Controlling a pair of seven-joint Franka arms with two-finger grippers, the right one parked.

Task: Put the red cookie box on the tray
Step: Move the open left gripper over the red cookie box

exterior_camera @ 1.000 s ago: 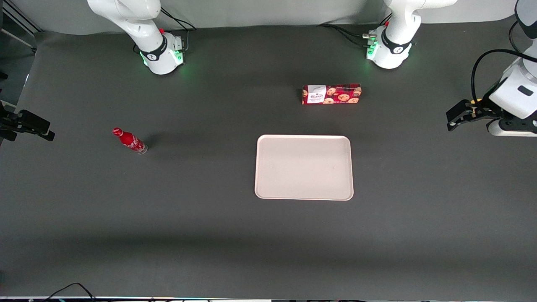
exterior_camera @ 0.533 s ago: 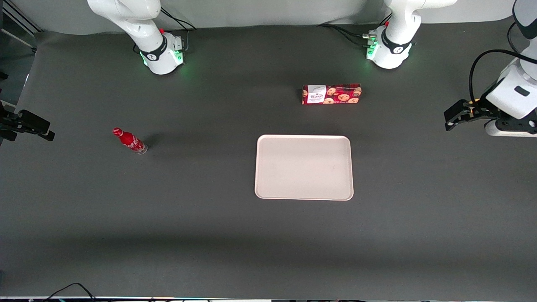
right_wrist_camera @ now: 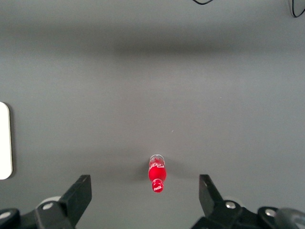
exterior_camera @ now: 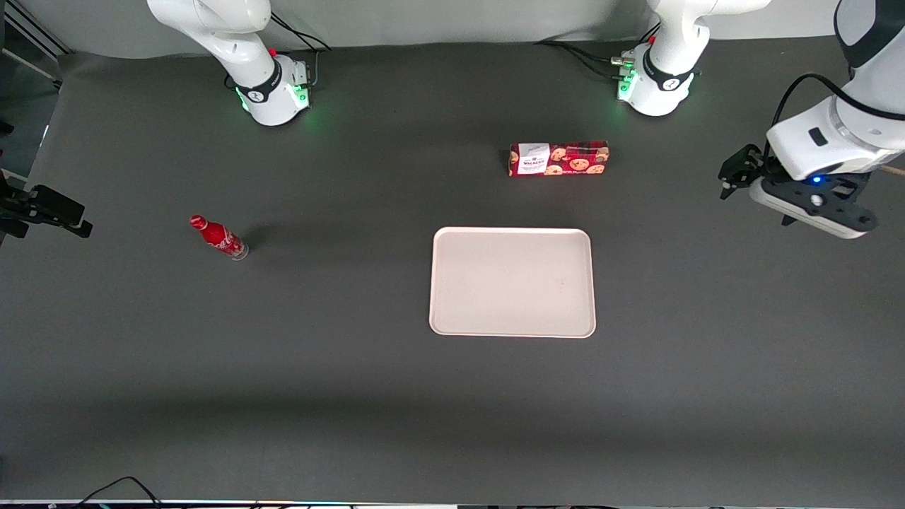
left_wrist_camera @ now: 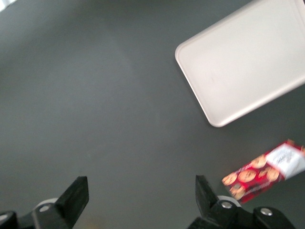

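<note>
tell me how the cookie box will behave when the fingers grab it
The cookie box looks like a stiff carton, flat-sided and lying low, so it is unlikely to roll or tip. It is probably light, and a hard squeeze might dent it. The gripper is open, well off toward the working arm's end.

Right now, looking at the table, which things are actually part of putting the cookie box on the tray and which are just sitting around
Part of the job:
- red cookie box, lying on the table, farther from the front camera than the tray
- tray, nothing on it
- gripper, open, above the table toward the working arm's end, holding nothing

Just lying about:
- small red bottle, toward the parked arm's end
</note>
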